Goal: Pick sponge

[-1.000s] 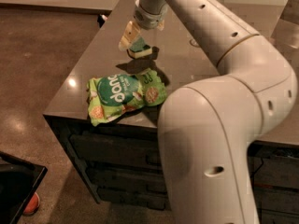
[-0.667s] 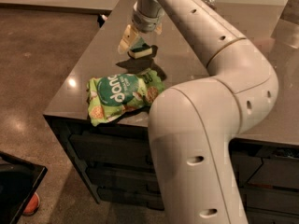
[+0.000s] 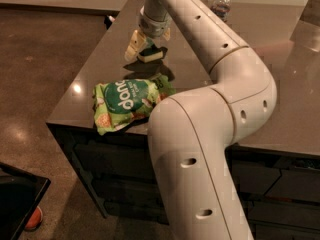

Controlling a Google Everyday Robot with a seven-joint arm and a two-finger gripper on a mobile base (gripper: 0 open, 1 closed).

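The sponge (image 3: 150,55), dark green on top with a pale yellow body, sits on the dark countertop (image 3: 90,69), and a shadow lies on the surface beside it. My gripper (image 3: 148,46) reaches down from above at the far left part of the counter. It is open around the sponge, with one pale finger (image 3: 132,45) showing on the sponge's left. My arm's large white links fill the foreground and hide part of the counter.
A bright green snack bag (image 3: 125,104) lies near the counter's front left edge, just in front of the sponge. A water bottle (image 3: 221,1) stands at the back. A black object (image 3: 15,199) and something red (image 3: 34,219) are on the floor at lower left.
The gripper and sponge stay at about the same spot. The arm's elbow and lower links have shifted across the foreground.
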